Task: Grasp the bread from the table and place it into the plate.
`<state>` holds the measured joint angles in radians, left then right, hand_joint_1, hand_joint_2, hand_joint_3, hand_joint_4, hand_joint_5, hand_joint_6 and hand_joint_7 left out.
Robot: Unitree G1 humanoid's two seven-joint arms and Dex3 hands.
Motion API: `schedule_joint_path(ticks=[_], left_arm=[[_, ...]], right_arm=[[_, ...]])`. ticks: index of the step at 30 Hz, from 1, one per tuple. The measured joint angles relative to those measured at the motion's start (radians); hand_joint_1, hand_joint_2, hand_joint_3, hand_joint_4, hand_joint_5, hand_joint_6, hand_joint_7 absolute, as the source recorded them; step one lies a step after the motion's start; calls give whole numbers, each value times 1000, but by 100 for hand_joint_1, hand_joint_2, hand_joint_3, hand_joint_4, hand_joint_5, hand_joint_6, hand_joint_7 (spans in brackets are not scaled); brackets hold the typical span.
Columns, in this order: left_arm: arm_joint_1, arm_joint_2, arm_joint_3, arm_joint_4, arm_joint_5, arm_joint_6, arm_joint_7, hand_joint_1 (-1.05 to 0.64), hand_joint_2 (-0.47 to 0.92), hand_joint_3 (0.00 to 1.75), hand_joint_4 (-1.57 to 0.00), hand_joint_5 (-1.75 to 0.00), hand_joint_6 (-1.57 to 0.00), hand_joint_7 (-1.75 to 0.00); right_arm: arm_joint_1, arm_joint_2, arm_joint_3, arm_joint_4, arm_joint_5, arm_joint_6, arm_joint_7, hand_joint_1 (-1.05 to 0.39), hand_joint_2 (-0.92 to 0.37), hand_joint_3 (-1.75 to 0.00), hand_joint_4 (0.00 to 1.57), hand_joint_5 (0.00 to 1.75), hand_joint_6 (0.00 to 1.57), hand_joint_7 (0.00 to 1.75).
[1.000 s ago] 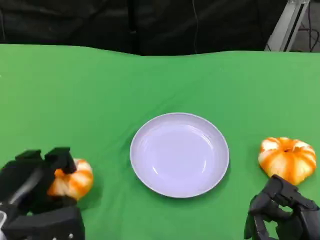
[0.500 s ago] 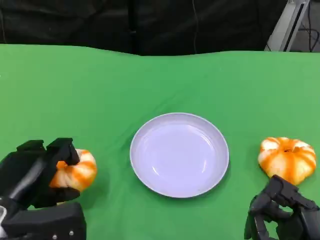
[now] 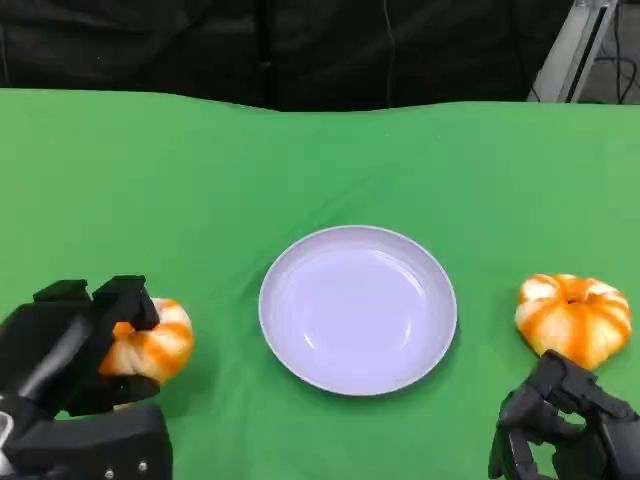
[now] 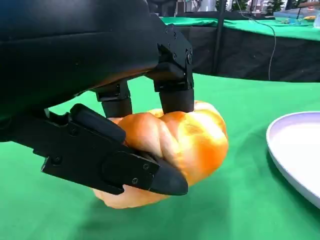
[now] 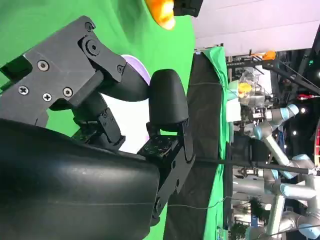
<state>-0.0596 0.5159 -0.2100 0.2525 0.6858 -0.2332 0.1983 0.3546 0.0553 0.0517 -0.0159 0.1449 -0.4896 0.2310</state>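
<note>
Green cloth-covered worktop [image 3: 200, 170] spans the head view, slightly wrinkled, evenly lit. Behind its far edge hangs a dark black curtain [image 3: 150, 50] with a thin cable running down it. A grey metal frame leg [image 3: 575, 50] stands at the far right corner. The left wrist view shows a second green-topped table with black skirt [image 4: 250, 50] behind. The right wrist view shows grey-and-blue robot arms [image 5: 280, 150] in a cluttered lab.

Bread [image 4: 185, 137] in left hand [image 4: 107, 100]
</note>
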Motion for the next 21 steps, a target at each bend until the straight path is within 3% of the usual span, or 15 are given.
schedule_joint_path(ticks=[13,15,21], left_arm=[[0,0,0,0,0,0,0,-5,92,16,-59,-175,-50,-175],[-1,-2,0,-11,1,1,-1,-8,92,30,-62,-175,-54,-175],[-98,-45,-3,-181,0,-46,-2,-8,91,36,-63,-175,-55,-175]], right_arm=[[0,0,0,0,0,0,0,-14,-48,-134,84,175,77,158],[1,0,0,0,1,0,0,-13,-48,-134,84,175,77,158],[-3,1,2,0,9,1,4,-13,-47,-134,84,175,77,158]])
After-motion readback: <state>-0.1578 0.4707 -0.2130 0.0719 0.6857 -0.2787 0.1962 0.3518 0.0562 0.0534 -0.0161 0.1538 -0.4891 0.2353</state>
